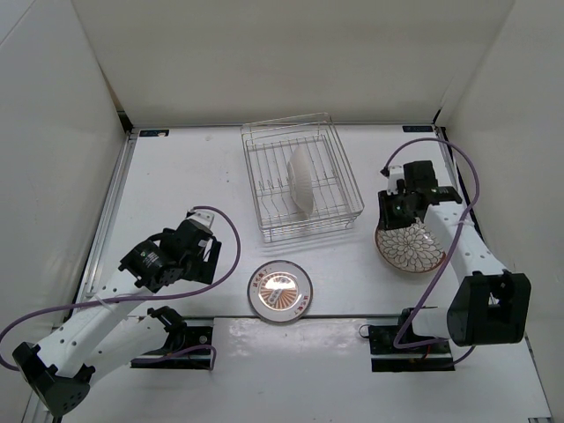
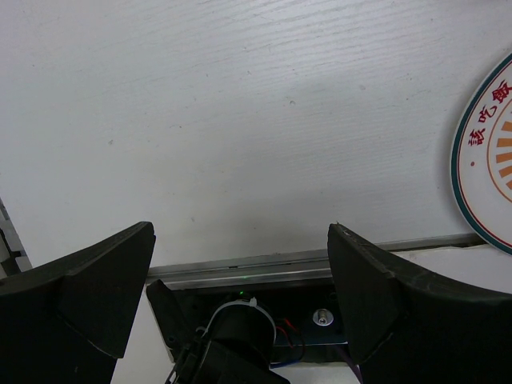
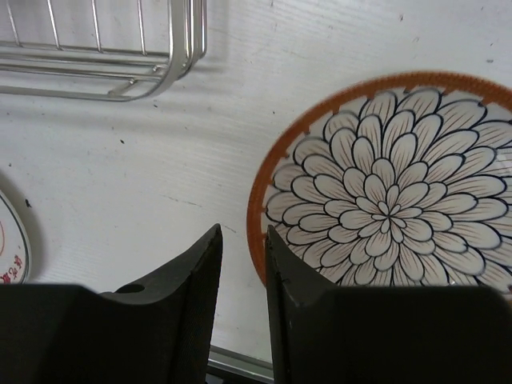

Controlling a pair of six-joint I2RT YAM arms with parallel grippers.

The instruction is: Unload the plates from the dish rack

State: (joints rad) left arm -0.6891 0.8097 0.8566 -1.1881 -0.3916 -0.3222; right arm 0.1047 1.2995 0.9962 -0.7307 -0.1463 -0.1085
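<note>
Top: one white plate [image 1: 302, 181] standing in dish rack [image 1: 273, 189] (2 of 3 out, so 1 to go). 
L wrist: left gripper [image 2: 240, 232] gaping, empty; orange-lined plate [image 2: 488, 160] right of jaws. 
R wrist: right gripper [image 3: 242, 236] slightly parted, gripping nothing; petal plate [image 3: 384, 208] just right of jaws.

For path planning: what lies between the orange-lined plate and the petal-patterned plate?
Only bare table, as the top view shows.

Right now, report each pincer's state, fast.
Left pincer: wide open, holding nothing.
Right pincer: slightly open, nothing between its jaws; the petal plate lies flat beside it.
</note>
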